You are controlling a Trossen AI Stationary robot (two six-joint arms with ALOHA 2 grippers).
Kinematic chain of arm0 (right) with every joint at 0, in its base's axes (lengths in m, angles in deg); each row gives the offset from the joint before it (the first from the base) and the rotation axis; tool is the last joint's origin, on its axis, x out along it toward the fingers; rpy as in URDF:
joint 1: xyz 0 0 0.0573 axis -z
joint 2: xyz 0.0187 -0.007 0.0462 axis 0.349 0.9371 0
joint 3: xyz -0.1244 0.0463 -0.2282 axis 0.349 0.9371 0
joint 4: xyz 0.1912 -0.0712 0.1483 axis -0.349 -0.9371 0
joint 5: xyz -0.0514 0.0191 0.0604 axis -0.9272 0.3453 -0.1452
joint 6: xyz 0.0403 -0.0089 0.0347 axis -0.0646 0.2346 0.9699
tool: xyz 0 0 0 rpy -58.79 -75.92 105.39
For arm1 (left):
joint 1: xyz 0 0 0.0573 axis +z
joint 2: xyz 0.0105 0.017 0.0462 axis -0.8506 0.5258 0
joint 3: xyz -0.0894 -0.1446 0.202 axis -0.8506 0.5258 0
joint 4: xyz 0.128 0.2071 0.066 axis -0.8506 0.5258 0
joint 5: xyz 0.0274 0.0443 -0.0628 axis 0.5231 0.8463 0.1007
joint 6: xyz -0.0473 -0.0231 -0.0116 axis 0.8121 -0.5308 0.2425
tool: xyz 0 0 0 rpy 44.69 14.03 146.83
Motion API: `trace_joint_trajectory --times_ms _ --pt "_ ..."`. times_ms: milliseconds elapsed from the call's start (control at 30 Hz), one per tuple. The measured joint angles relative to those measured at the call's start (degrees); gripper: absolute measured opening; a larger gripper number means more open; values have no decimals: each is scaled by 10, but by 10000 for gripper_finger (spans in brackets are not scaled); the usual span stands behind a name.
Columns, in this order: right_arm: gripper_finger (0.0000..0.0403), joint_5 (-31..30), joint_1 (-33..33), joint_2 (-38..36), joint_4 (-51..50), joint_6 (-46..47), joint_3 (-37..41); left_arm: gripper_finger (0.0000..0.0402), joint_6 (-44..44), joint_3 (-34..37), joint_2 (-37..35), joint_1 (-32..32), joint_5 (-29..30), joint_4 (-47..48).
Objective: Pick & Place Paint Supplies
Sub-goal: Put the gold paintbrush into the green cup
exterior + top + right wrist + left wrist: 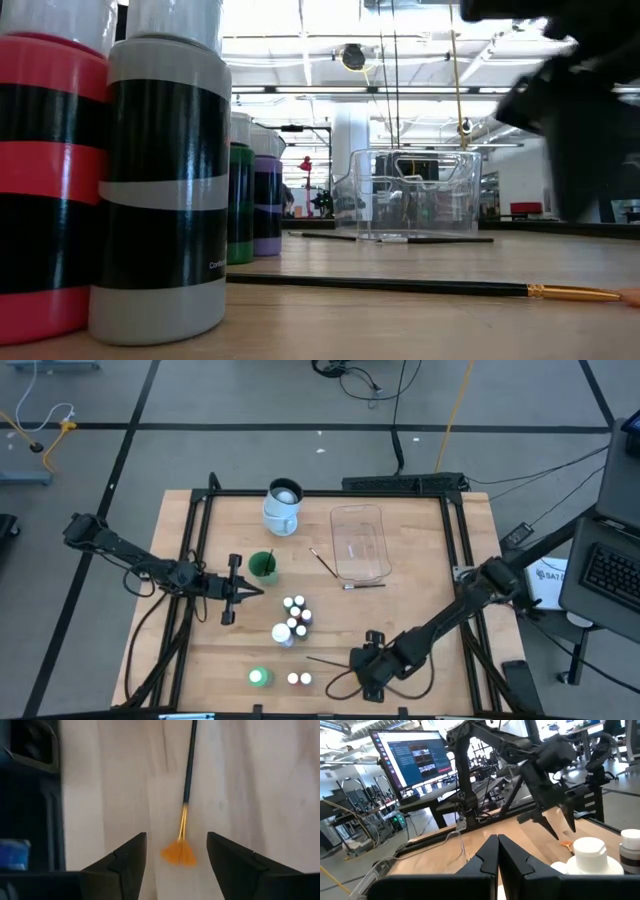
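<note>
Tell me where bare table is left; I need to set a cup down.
Free: the table between clear tray and right gripper, and the corner beside the white cup. Crowded: small bottles at the middle, near the left gripper.

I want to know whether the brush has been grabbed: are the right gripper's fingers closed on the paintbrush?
No: the right gripper stands open, and the paintbrush lies flat on the table between its spread fingers.
</note>
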Motion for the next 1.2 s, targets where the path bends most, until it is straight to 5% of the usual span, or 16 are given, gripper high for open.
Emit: trace_joint_trajectory --times_ms 167,633,1200 --pt "203 6 -2 47 -69 13 -57 10 0 0 0 0 0 3" --pt "197 6 3 89 -126 18 -66 10 0 0 0 0 0 5" --pt "53 79 9 86 -29 36 21 10 4 0 0 0 1 17"
